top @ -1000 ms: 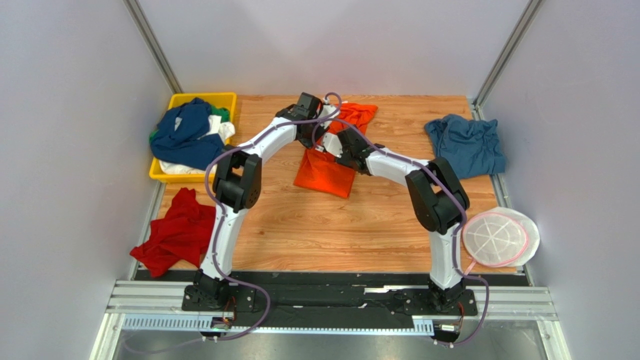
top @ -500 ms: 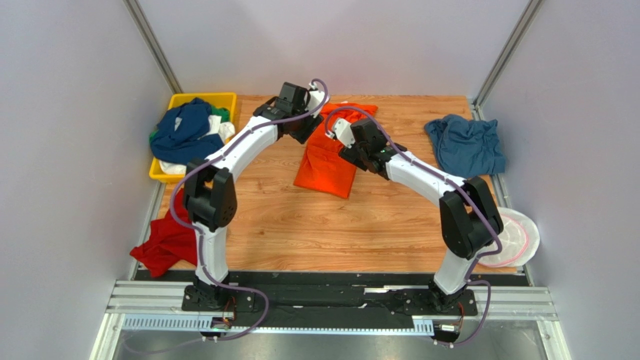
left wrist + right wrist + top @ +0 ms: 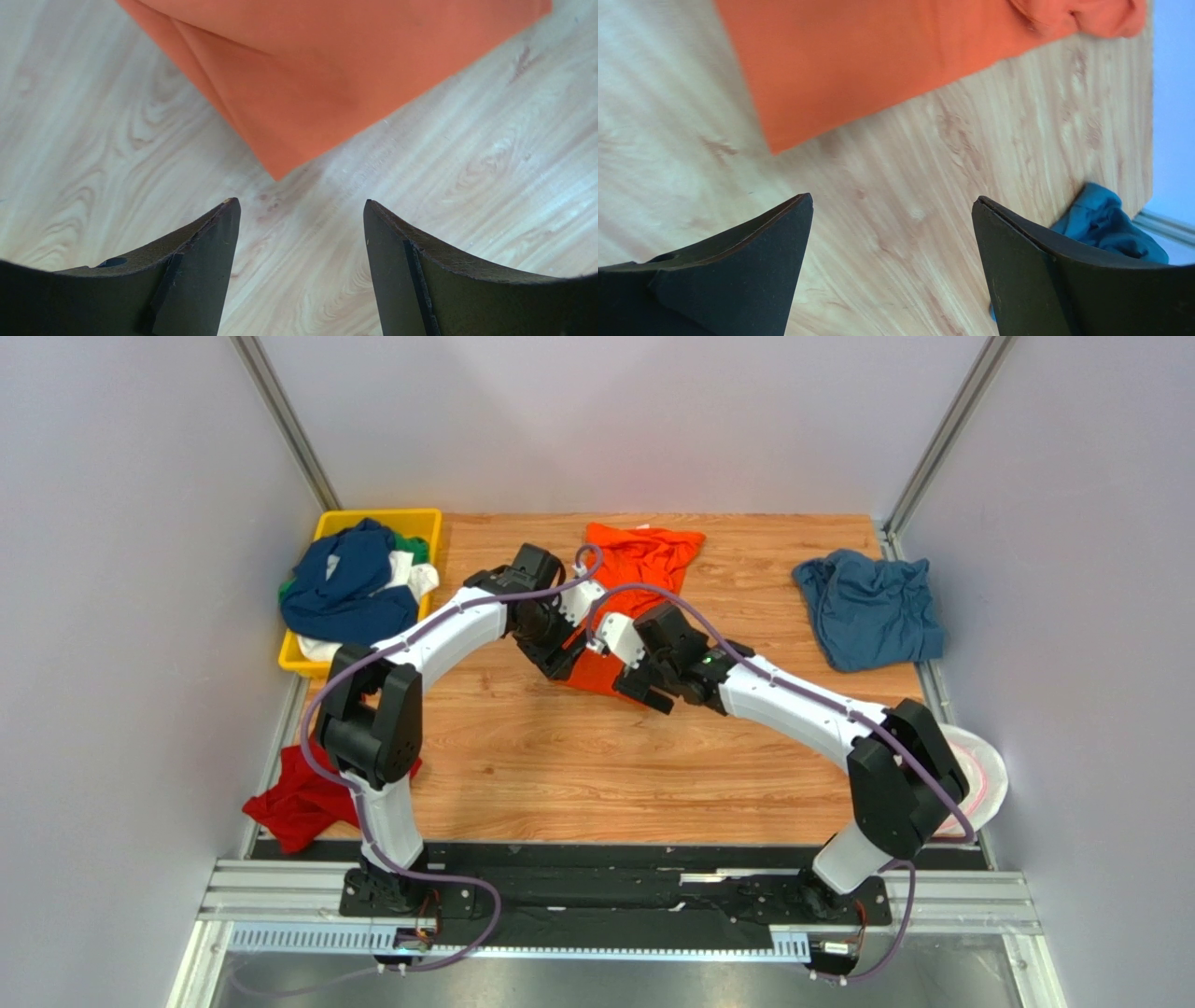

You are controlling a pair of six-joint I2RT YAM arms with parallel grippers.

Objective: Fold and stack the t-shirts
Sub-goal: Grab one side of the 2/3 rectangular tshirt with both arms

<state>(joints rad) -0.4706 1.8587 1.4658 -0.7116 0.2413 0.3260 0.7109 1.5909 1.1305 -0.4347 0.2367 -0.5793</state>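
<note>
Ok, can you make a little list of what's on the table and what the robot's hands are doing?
orange t-shirt: partly folded, mid-table
left gripper: open, empty, by shirt's corner
right gripper: open, empty, by shirt's other corner
blue t-shirt: crumpled, far right
red t-shirt: crumpled, near left
yellow tray: heaped with t-shirts
disc: near right edge

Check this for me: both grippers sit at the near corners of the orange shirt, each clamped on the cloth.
Not clamped. The left gripper and right gripper sit at the near corners of the orange shirt, each open and holding nothing, as both wrist views show.
</note>
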